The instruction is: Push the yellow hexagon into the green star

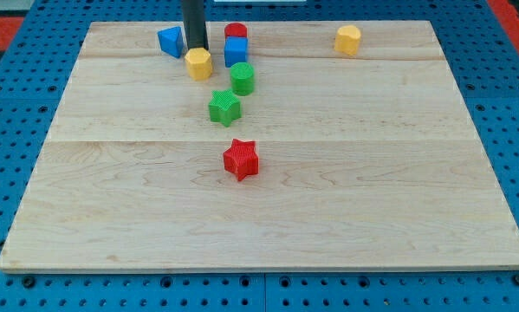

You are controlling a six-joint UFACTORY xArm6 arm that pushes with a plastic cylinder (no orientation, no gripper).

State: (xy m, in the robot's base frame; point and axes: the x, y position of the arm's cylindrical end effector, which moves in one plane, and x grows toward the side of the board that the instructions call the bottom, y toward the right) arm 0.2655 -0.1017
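Observation:
The yellow hexagon (198, 63) lies near the view's top, left of centre. The green star (224, 107) lies below and to the right of it, a short gap apart. My tip (195, 49) stands right behind the yellow hexagon, at its upper edge, touching or nearly touching it. The dark rod rises out of the view's top.
A green cylinder (243, 78) sits just above-right of the green star. A blue cube (235, 50) and a red block (235, 32) stand right of my tip. A blue triangular block (171, 41) is on its left. A second yellow block (348, 40) lies top right. A red star (240, 159) lies at centre.

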